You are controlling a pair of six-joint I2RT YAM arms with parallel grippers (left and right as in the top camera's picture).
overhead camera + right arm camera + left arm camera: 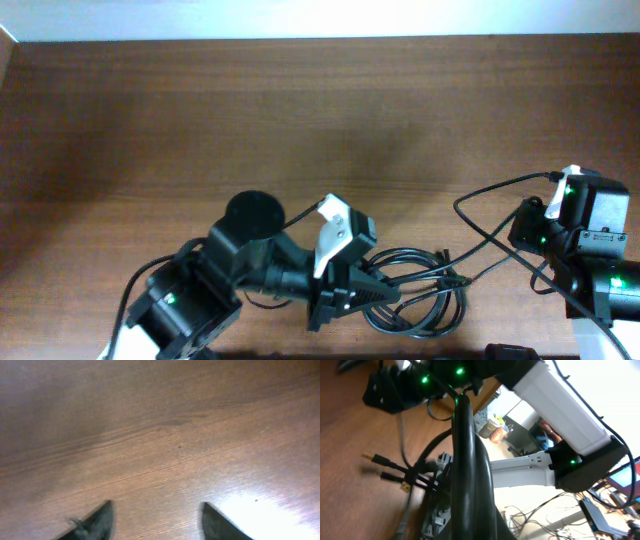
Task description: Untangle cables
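Note:
The cables (425,300) hang from my left gripper as a loose black coil near the table's front edge, right of centre. One strand (495,190) runs up and right toward my right arm (585,215). My left gripper (388,292) reaches into the coil from the left and is shut. In the left wrist view its fingers (465,460) are pressed together, and a thin cord (437,415) curves out at their tips. Cable ends with gold plugs (374,457) hang in the air beside them. My right gripper (156,516) stands open over bare wood, with nothing between its fingers.
A wooden table (300,120) stretches back to a pale wall. The left arm's base (185,305) fills the front left corner, with thicker black wires beside it. Past the table edge, the left wrist view shows a white arm link (560,405) and a cluttered room.

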